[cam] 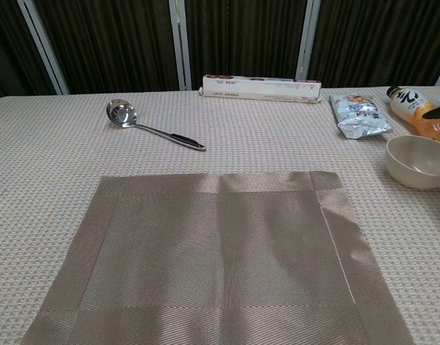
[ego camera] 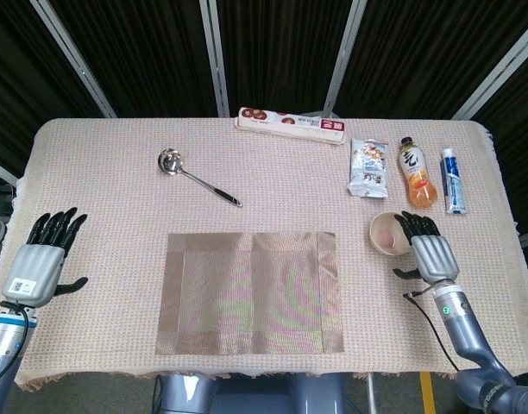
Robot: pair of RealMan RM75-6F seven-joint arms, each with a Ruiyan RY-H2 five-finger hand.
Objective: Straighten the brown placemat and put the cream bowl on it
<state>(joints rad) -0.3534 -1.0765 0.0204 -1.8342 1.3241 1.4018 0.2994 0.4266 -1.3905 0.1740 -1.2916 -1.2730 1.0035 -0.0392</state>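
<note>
Right hand fingers: the right hand lies palm down, fingers extended and slightly apart, holding nothing; their tips sit at the rim of the cream bowl, whether touching cannot be told.
Left hand fingers: the left hand is held raised near the surface's left edge, fingers straight and apart, holding nothing.
Key relation: the bowl lies just to the inner side of the right fingertips; the right hand is by far the nearer, the left is well apart across the placemat.
Bowl: upright, round, so no long axis; it stands on the cloth-covered surface, off the mat, beyond its far right corner.
Brown placemat: the placemat lies between the two hands, long axis running left to right, edges roughly square to the surface; a soft ripple shows across its middle.
Judged step: mat appears nearly straight; bowl not yet placed.
Writing: the long box, snack packet, orange drink bottle and blue-and-white tube carry print too small to read.
Other: a metal ladle lies beyond the mat.
</note>
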